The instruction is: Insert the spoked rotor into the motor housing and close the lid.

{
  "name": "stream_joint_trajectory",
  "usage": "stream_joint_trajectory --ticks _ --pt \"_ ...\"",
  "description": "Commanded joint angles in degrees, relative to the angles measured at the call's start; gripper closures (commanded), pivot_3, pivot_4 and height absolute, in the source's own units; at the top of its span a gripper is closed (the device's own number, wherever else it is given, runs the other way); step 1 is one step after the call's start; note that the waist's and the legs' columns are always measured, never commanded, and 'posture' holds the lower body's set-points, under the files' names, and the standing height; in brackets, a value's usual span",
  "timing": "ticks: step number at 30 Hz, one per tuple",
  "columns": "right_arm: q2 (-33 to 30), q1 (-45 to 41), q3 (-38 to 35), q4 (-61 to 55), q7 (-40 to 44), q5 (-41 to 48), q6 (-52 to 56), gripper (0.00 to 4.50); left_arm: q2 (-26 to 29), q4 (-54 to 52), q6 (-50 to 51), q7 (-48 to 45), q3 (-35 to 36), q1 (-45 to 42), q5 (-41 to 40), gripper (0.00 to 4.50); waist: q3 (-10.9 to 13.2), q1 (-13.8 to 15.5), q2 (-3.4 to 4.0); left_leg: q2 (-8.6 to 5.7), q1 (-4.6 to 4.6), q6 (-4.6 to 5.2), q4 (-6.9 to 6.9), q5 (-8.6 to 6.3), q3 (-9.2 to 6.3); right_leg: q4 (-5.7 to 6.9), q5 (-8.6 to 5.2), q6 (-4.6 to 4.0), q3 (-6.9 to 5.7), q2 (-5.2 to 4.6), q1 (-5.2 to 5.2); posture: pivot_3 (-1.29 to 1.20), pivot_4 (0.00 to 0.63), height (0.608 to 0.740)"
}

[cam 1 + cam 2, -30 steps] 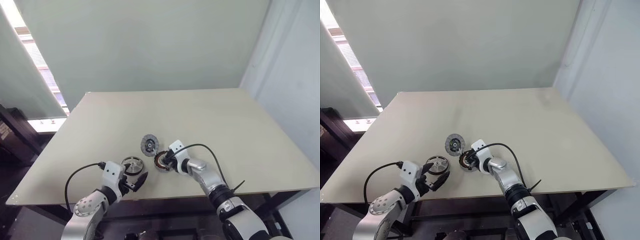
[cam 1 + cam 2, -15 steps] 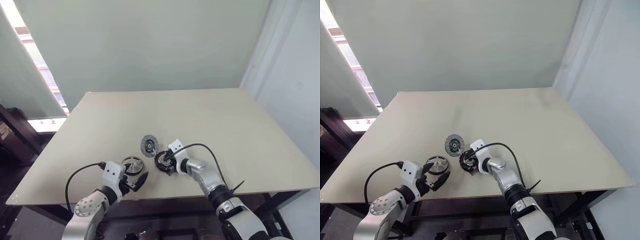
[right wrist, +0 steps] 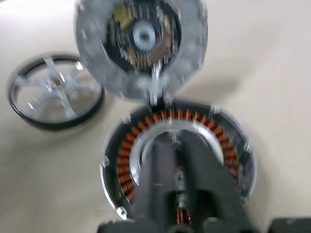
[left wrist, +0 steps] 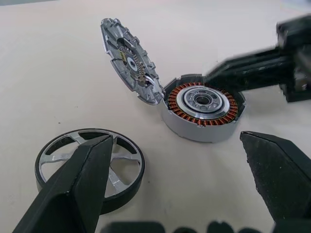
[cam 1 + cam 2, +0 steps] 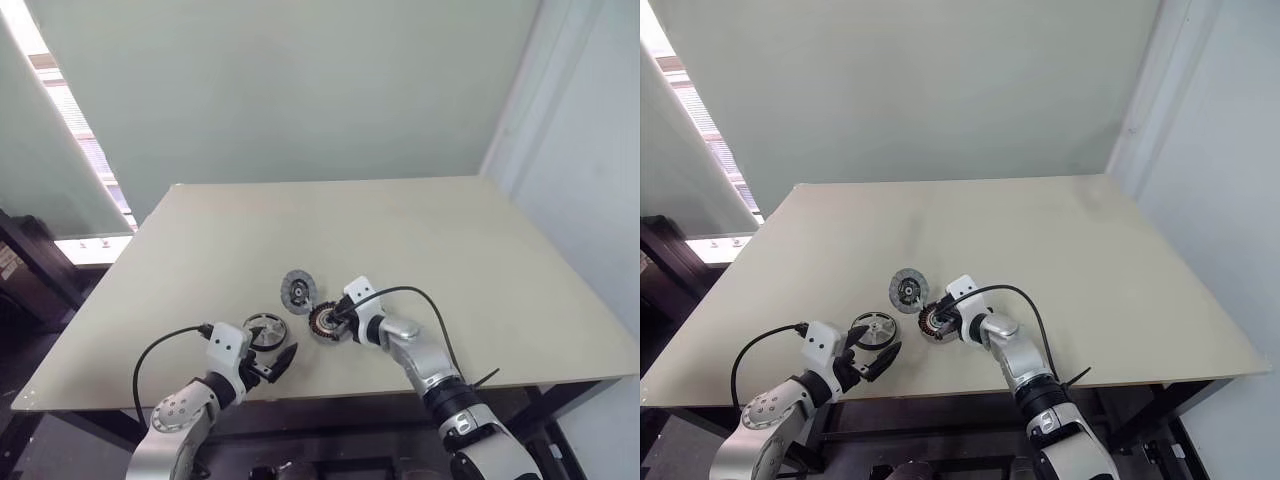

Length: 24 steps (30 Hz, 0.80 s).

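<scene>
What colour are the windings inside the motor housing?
Copper-orange, ringed around a silvery hub in the motor housing; clearest in the left wrist view.

left gripper (image 4: 180,194): jaws spread wide, nothing between them, arm bent, low over the counter edge, pointing forward and toward the right arm | right gripper (image 3: 181,160): jaws closed flat together, nothing held, forearm stretched forward and angled toward the left arm, tips tilted slightly downward
</scene>
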Motion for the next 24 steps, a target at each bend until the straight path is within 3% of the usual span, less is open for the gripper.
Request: stream_joint_trajectory --ticks 1,7,13,16,24 --pt "0.8 -2.2 0.3 2.5 -0.7 -0.7 -2.5 4.48 0.1 -1.0 -1.3 -0.2 0.2 -0.8 0.0 0.00 0.0 0.0 0.00 0.00 -0.01 0.00 0.00 0.00 0.00 0.00 0.00 0.00 0.00 0.00 0.00 0.00 0.000 0.740" --pt "0.8 -2.1 0.3 4.2 -0.9 -1.0 -4.2 4.48 0.0 -1.3 -1.4 0.0 0.4 -0.4 0.0 0.00 0.0 0.0 0.00 0.00 0.03 -0.02 0.00 -0.01 0.00 0.00 0.00 0.00 0.00 0.00 0.02 0.00 0.000 0.740" --pt "-1.6 -0.2 0.8 -6.5 2.9 0.1 -2.2 4.48 -0.3 -1.2 -1.5 0.2 0.5 0.1 0.0 0.00 0.0 0.0 0.00 0.00 -0.02 0.03 0.00 0.02 0.00 -0.02 0.00 0.00 0.00 -0.01 0.00 0.00 0.000 0.740" --pt "-4.2 0.5 2.9 -12.5 6.1 -0.6 1.1 3.93 -0.6 -1.0 -1.5 0.2 0.3 -0.1 0.1 0.00 0.0 0.0 0.00 0.00 -0.02 0.02 0.00 0.01 0.00 -0.02 0.00 0.00 0.00 -0.01 -0.01 0.00 0.000 0.740" --pt "-13.7 0.6 10.8 -23.9 13.0 -5.6 1.7 1.04 -1.6 -0.4 -1.4 0.4 0.4 0.1 -0.2 0.00 0.0 0.0 0.00 0.00 -0.02 -0.05 0.00 -0.03 0.00 -0.08 -0.01 0.00 -0.02 -0.02 0.01 0.00 0.000 0.740"
